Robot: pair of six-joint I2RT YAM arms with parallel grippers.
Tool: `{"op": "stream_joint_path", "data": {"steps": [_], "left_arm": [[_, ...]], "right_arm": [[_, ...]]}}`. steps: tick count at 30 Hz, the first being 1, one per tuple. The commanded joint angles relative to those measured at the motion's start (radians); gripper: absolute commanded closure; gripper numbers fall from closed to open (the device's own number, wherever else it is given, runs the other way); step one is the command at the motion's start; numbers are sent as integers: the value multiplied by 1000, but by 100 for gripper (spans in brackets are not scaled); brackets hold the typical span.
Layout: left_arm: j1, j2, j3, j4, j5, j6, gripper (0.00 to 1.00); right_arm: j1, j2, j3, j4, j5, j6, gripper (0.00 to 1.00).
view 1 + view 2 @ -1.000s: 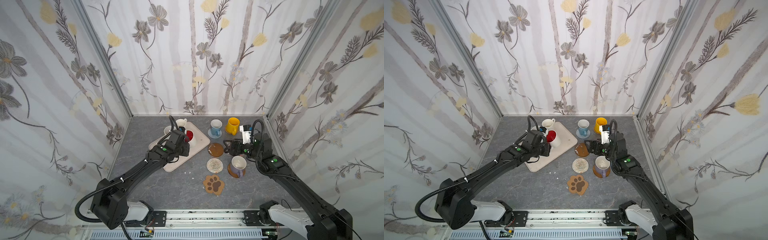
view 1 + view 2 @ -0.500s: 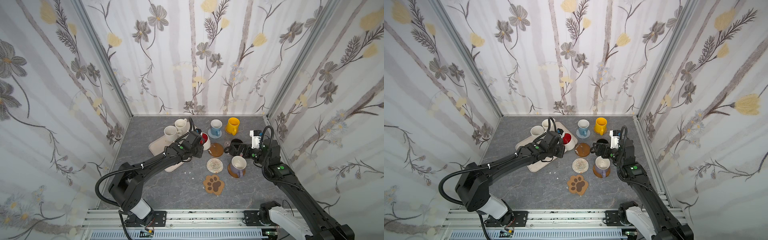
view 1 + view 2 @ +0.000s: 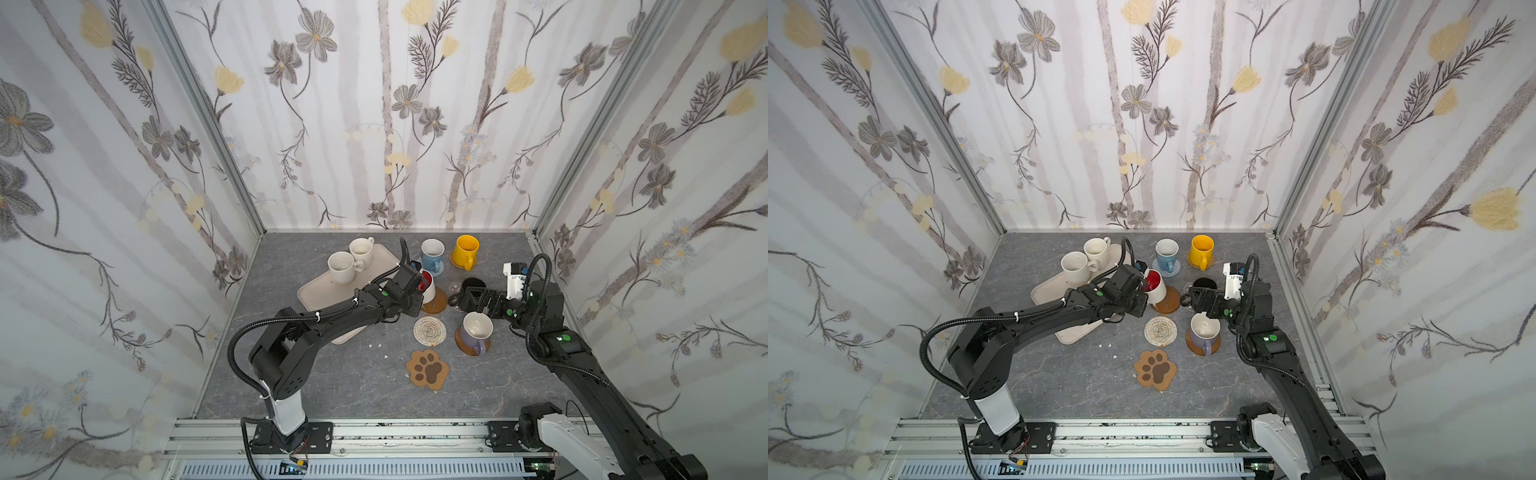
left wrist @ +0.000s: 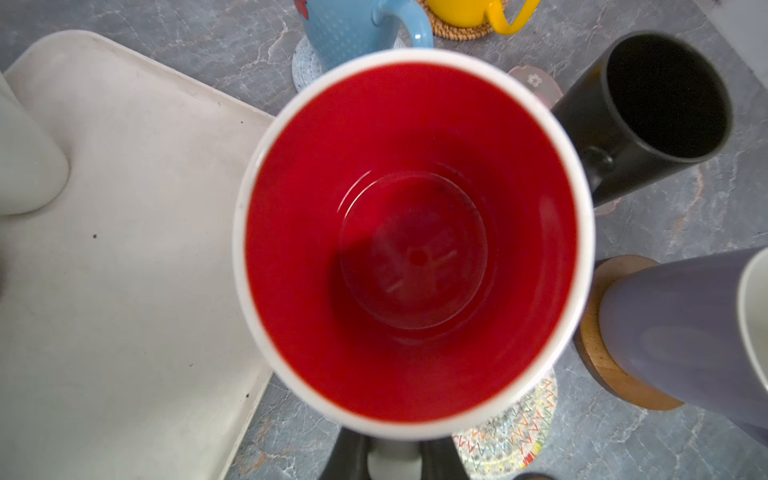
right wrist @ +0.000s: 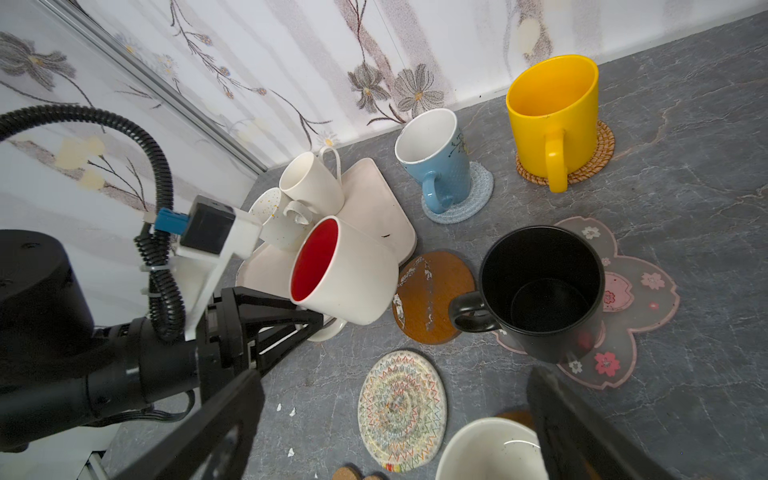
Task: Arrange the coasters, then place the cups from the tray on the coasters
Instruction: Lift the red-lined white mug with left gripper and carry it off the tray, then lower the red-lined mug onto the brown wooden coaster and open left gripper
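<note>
The left gripper [image 5: 316,327] is clamped on the handle of the red-lined white mug [image 5: 345,270], held tipped with its base at the edge of an amber disc coaster [image 5: 432,295]; behind it the left arm [image 3: 332,316] stretches low and nearly straight across the tray [image 3: 320,291], where two cream mugs [image 3: 343,268] stand. The right gripper [image 3: 478,300], jaws wide apart, sits just to the right of the black mug [image 3: 473,286] standing on the pink-flower coaster [image 5: 631,291], the right arm [image 3: 582,365] bent at the elbow, wrist turned toward the middle
</note>
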Motion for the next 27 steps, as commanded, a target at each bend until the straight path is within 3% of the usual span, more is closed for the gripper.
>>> {"op": "stream_joint_path", "data": {"steps": [1, 27], "left_arm": [[-6, 27, 41, 77, -55, 17, 100], [-36, 186, 149, 69, -97, 45, 100]], "right_arm": [[-4, -3, -5, 33, -13, 2, 1], [-18, 12, -18, 53, -17, -1, 0]]}}
